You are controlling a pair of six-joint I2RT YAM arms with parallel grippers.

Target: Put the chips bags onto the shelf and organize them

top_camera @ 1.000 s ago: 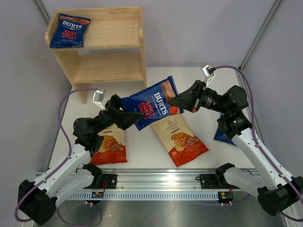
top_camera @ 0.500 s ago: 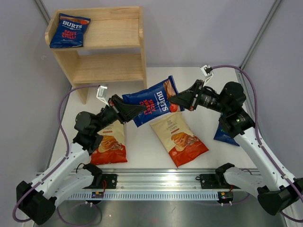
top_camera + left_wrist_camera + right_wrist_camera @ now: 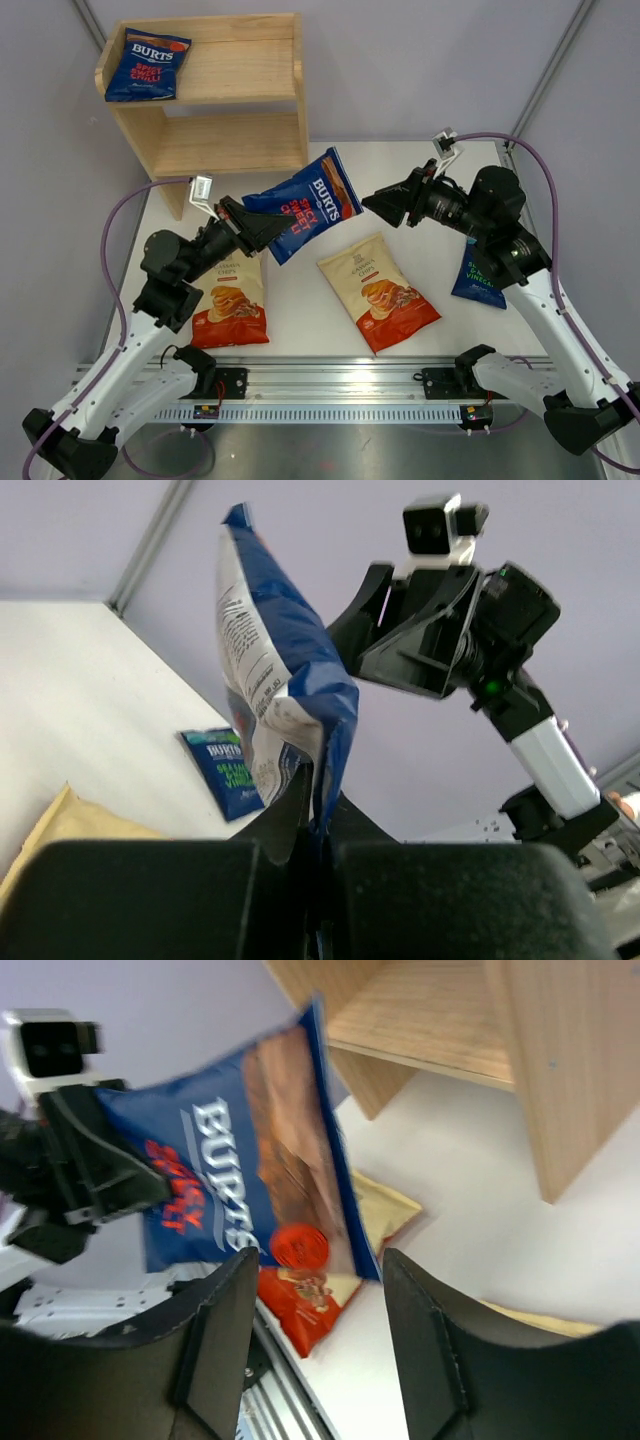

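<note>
A dark blue BURTS chips bag (image 3: 305,205) hangs in the air over the table, with my left gripper (image 3: 268,228) shut on its lower edge; in the left wrist view the bag (image 3: 275,680) rises from the pinched jaws (image 3: 318,820). Just right of it, my right gripper (image 3: 372,203) is open and apart from the bag. From the right wrist, the bag (image 3: 240,1200) hangs beyond the spread fingers (image 3: 225,1330). Another blue bag (image 3: 146,64) lies on top of the wooden shelf (image 3: 230,140). Two cream bags (image 3: 378,290) (image 3: 230,300) lie on the table.
A green-topped blue bag (image 3: 478,280) lies at the right, partly under my right arm. The left cream bag sits partly under my left arm. The shelf's lower tier (image 3: 450,1020) shows bare wood. Grey walls close in the table on three sides.
My left gripper has shut on the blue bag and carried it slightly toward the shelf. My right gripper has opened, let go of the bag's far end and drawn back.
</note>
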